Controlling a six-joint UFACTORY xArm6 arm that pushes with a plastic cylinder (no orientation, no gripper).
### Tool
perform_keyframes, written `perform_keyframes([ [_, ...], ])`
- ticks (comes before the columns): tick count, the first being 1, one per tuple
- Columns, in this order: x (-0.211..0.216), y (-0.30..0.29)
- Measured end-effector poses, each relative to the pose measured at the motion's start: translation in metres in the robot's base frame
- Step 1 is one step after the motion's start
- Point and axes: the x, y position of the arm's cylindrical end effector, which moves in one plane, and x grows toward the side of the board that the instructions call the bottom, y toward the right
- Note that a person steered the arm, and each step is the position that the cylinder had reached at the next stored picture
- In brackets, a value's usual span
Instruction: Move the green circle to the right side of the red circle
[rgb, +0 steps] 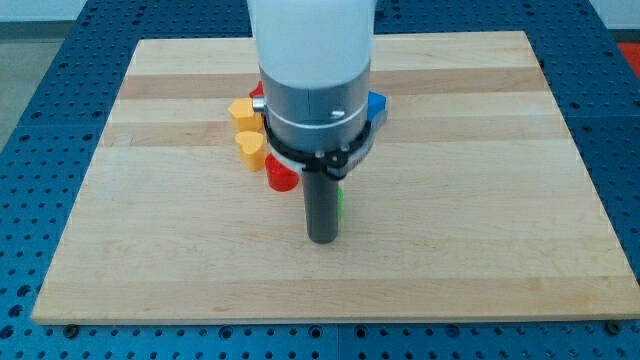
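Observation:
My tip (321, 239) rests on the wooden board (480, 180) near its middle, a little toward the view's bottom. A sliver of a green block (342, 205) shows just right of the rod; its shape is hidden by the rod. The red circle (282, 176) sits just up and left of the tip, partly covered by the arm. The tip is close below and between these two blocks; I cannot tell whether it touches the green one.
A yellow heart-shaped block (250, 147) and a yellow block (241, 110) lie left of the arm. A blue block (376, 105) shows at the arm's right. A bit of another red block (257, 91) peeks out above the yellow one.

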Motion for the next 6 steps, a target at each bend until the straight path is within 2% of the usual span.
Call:
perform_keyframes([
  [1,-0.03,0.0],
  [5,-0.038,0.0],
  [6,-0.038,0.019],
])
